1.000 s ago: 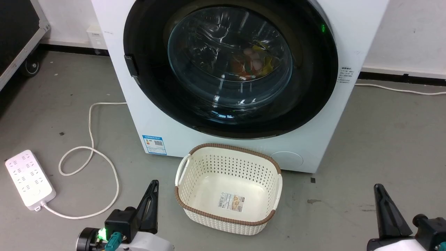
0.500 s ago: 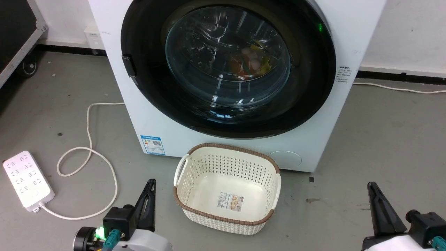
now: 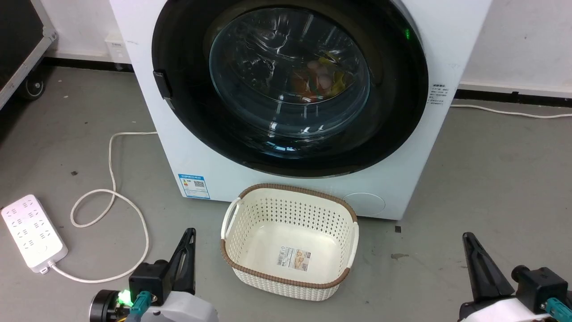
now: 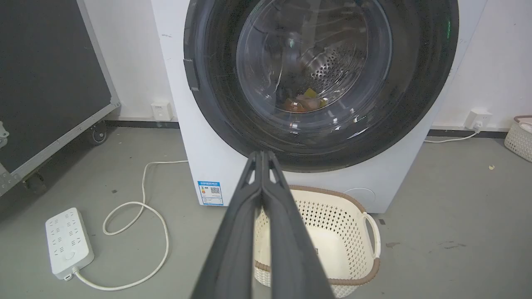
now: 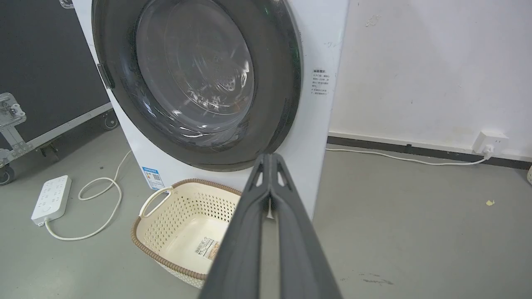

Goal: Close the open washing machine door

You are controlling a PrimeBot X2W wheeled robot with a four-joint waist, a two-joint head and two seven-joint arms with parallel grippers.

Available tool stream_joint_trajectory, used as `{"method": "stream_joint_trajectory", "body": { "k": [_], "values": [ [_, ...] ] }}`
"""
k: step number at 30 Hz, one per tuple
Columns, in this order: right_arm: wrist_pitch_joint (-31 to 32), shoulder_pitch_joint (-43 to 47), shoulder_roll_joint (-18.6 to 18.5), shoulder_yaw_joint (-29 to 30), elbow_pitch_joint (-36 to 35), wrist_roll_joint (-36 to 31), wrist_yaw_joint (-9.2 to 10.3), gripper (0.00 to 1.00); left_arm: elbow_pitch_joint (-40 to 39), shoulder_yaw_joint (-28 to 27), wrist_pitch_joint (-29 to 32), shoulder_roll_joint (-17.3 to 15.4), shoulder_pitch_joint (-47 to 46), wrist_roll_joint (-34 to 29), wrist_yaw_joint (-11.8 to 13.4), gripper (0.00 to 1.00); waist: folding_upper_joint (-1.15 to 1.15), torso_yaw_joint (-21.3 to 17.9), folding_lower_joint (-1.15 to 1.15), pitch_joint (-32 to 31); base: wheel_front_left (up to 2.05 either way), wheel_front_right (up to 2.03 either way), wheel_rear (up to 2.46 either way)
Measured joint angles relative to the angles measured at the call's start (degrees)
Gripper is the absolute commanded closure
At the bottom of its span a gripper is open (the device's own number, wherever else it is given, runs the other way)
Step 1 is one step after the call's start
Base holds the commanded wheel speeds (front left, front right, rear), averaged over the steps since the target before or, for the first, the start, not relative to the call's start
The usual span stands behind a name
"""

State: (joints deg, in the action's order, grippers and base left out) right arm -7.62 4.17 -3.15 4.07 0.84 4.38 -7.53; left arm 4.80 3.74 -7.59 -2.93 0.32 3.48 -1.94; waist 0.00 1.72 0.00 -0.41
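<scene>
The washing machine door (image 3: 290, 76), with its wide glossy black rim and clear domed glass, lies flush against the white machine front. Coloured laundry shows through the glass. The door also appears in the left wrist view (image 4: 320, 70) and the right wrist view (image 5: 195, 79). My left gripper (image 3: 191, 231) is low at the left of the basket, shut and empty, fingers pointing at the machine (image 4: 262, 153). My right gripper (image 3: 467, 236) hangs at the lower right, also shut on nothing (image 5: 270, 157). Both are well short of the door.
A cream perforated basket (image 3: 295, 188) with a brown rim stands empty on the floor against the machine's base. A white power strip (image 3: 29, 232) and its looped cable (image 3: 111, 197) lie at the left. A black wheeled case (image 3: 18, 40) stands at the far left. Grey floor stretches to the right.
The whole picture has drifted slightly left, so the camera moved. The right gripper has edged a little left relative to the floor. The door looks the same.
</scene>
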Motion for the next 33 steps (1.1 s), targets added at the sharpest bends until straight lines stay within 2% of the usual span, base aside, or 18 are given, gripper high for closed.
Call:
{"method": "stream_joint_trajectory", "body": {
  "k": [33],
  "values": [
    [3.97,-1.90,0.00,-2.07,-0.23,-2.33,0.00,1.00,-2.34,-1.85,3.88,0.03,-0.01,-1.51,0.81,1.00,0.00,-0.90,0.00,0.22,0.00,0.00,0.00]
  ]
}}
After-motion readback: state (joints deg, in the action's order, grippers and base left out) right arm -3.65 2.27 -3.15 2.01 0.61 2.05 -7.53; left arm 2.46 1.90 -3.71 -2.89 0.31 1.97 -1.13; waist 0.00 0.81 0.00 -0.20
